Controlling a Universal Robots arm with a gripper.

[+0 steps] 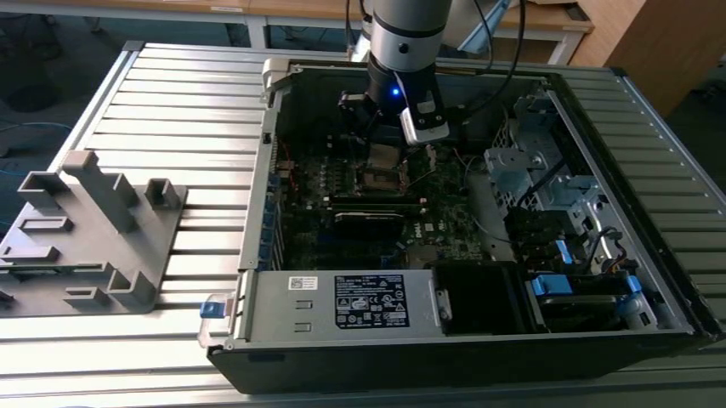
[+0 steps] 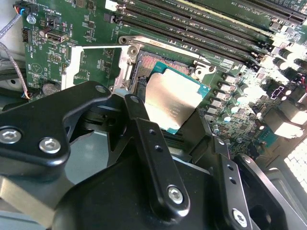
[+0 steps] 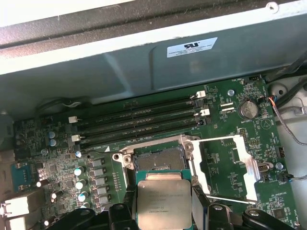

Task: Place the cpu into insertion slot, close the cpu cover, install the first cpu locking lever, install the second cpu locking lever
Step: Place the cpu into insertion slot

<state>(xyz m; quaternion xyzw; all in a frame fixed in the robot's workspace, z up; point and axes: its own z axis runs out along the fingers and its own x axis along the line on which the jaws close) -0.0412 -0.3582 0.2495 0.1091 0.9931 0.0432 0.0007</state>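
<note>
CPU (image 2: 175, 98) placement, the first of four steps, judged to be under way. Computer case (image 1: 454, 361) lies open on a slatted table (image 1: 170, 93), with a grey fixture (image 1: 91, 229) well apart from it at the exterior view's left. Robot arm (image 1: 406, 34) reaches down into the case over the motherboard (image 3: 48, 163). Gripper (image 2: 165, 115) is closed to the chip's width and grips the CPU by two opposite edges, one finger (image 2: 144, 129) on each side, with the metal top facing the wrist cameras.

In both wrist views the chip hangs partly over the near edge of the socket (image 3: 158, 160) and is not centred on it. Whether it touches the socket frame cannot be told. The socket contacts are bare and nothing sits in them. CPU cover (image 3: 250, 165) is swung open to one side of the socket, green board showing through its window. Memory slots (image 3: 139, 120) run along the far side of the socket. Locking levers are too small to make out with certainty.

Judgement: the cover and lever steps are not yet begun. The next move calls for a short shift to bring the chip square over the socket, level and with its edges parallel to the frame, then a gentle straight descent. The exposed contacts would probably bend under a tilted or sliding touch. The fingers also need room to open without dragging the chip.
</note>
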